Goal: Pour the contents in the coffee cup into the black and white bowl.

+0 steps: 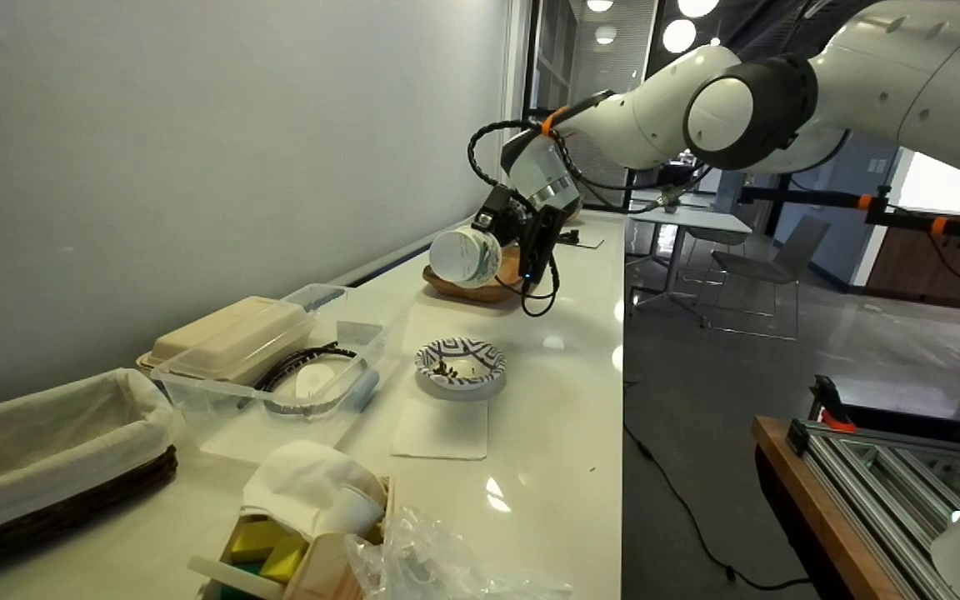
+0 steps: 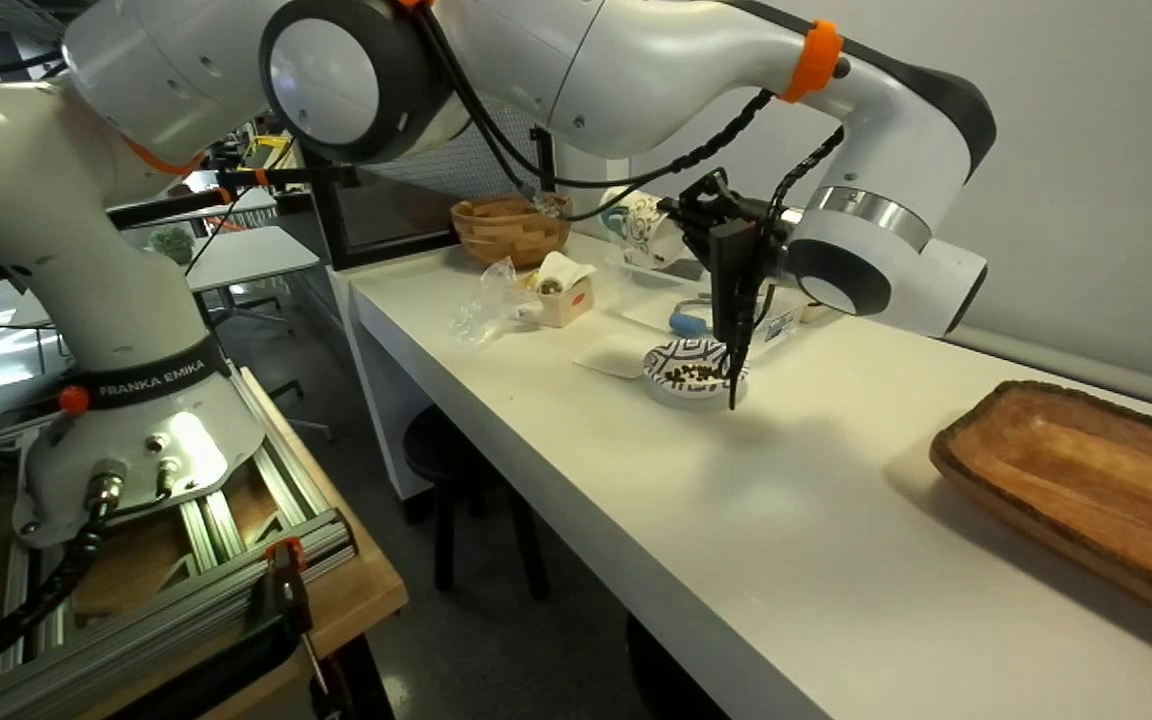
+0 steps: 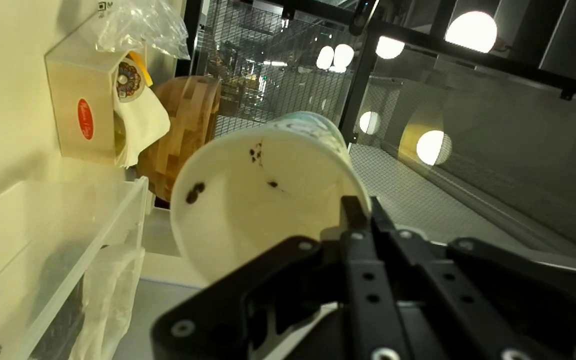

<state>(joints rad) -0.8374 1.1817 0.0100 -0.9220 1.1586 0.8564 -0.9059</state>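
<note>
The coffee cup (image 1: 465,256) is white with printed sides and lies tipped on its side in the air. It also shows in an exterior view (image 2: 651,230). In the wrist view its open mouth (image 3: 263,215) faces the camera, with a few dark bits on the pale inside. My gripper (image 3: 369,207) is shut on the cup's rim, one finger inside and one outside. The gripper also shows in both exterior views (image 1: 497,218) (image 2: 691,205). The black and white bowl (image 1: 488,360) stands on the counter below the cup and holds dark bits. It also shows in an exterior view (image 2: 681,352).
A white napkin (image 1: 442,429) lies beside the bowl. A clear plastic bin (image 1: 280,417) with a headset stands near the wall. A lined basket (image 1: 55,442), a small box (image 2: 568,303), a plastic bag (image 2: 486,310), a wooden tray (image 2: 1086,450) and a wooden bowl (image 2: 511,230) are also on the counter.
</note>
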